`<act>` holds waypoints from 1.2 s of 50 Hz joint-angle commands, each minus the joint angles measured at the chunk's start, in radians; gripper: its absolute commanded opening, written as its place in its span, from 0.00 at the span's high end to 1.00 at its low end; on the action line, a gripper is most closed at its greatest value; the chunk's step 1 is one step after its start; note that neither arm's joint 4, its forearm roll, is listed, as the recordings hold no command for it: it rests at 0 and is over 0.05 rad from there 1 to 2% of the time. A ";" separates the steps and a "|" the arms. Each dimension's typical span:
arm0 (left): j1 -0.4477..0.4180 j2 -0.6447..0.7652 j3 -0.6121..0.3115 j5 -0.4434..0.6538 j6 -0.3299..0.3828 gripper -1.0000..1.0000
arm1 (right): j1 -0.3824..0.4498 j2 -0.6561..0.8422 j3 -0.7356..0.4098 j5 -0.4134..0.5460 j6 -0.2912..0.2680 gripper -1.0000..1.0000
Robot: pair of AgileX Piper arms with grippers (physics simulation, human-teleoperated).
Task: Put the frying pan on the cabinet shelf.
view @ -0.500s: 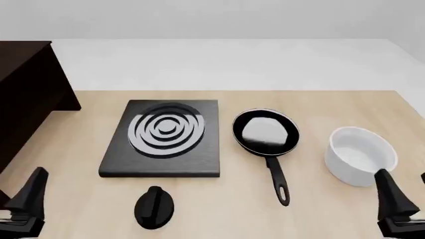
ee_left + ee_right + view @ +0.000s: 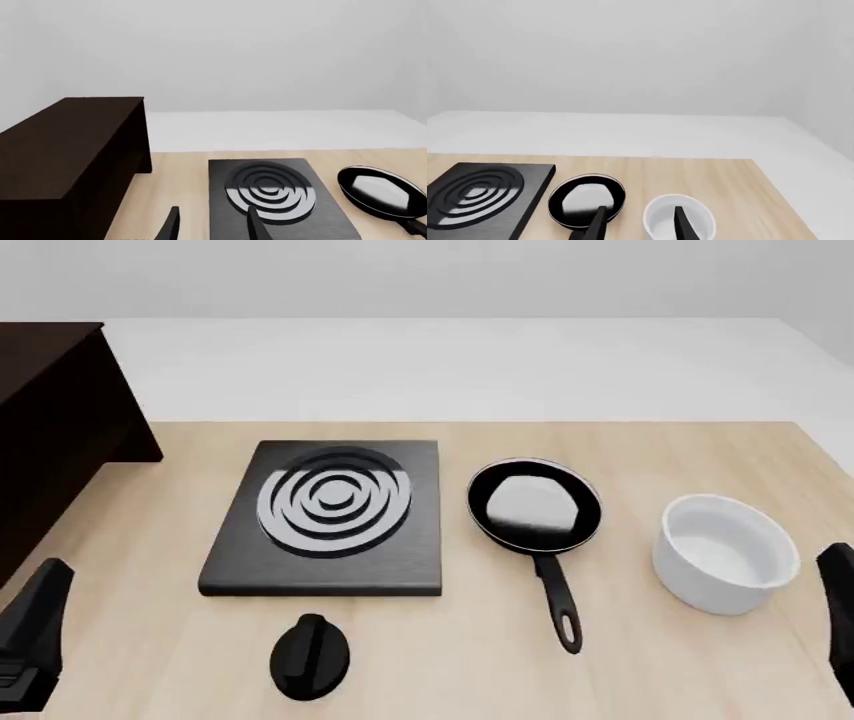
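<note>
The frying pan (image 2: pixel 534 505) lies on the tabletop right of the stove plate, with its long handle (image 2: pixel 558 595) pointing toward the near edge. It also shows in the left wrist view (image 2: pixel 377 192) and the right wrist view (image 2: pixel 587 200). The dark brown cabinet (image 2: pixel 54 420) stands at the far left, and its flat top board shows in the left wrist view (image 2: pixel 67 145). My left gripper (image 2: pixel 212 227) is open and empty near the front left corner. My right gripper (image 2: pixel 639 225) is open and empty near the front right, short of the pan and the pot.
A square black stove plate (image 2: pixel 327 515) with silver rings lies mid-table. A white bowl-like pot (image 2: pixel 725 552) stands right of the pan. A black knob-shaped object (image 2: pixel 311 655) sits near the front edge, in front of the stove plate.
</note>
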 commanded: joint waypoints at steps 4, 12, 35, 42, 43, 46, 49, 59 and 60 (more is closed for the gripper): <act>-0.038 0.000 -0.067 0.094 -0.024 0.00 | 0.040 0.067 -0.203 0.159 -0.038 0.00; -0.047 0.032 -0.134 0.157 -0.155 0.00 | 0.115 0.234 -0.255 0.190 -0.058 0.00; -0.087 0.053 -0.106 0.132 -0.105 0.00 | 0.364 0.738 -0.514 0.366 0.030 0.00; -0.108 0.066 -0.113 0.138 -0.133 0.00 | 0.407 0.826 -0.593 0.463 0.057 0.00; -0.112 0.063 -0.115 0.141 -0.132 0.00 | 0.415 0.835 -0.597 0.471 0.063 0.00; -0.121 0.077 -0.116 0.144 -0.135 0.00 | 0.477 0.889 -0.589 0.514 0.224 0.00; -0.135 0.080 -0.130 0.154 -0.167 0.00 | 0.505 0.914 -0.608 0.535 0.236 0.00; -0.163 0.092 -0.122 0.146 -0.158 0.00 | 0.467 1.025 -0.605 0.522 0.200 0.00; -0.163 0.088 -0.130 0.155 -0.196 0.00 | 0.494 1.036 -0.609 0.518 0.275 0.00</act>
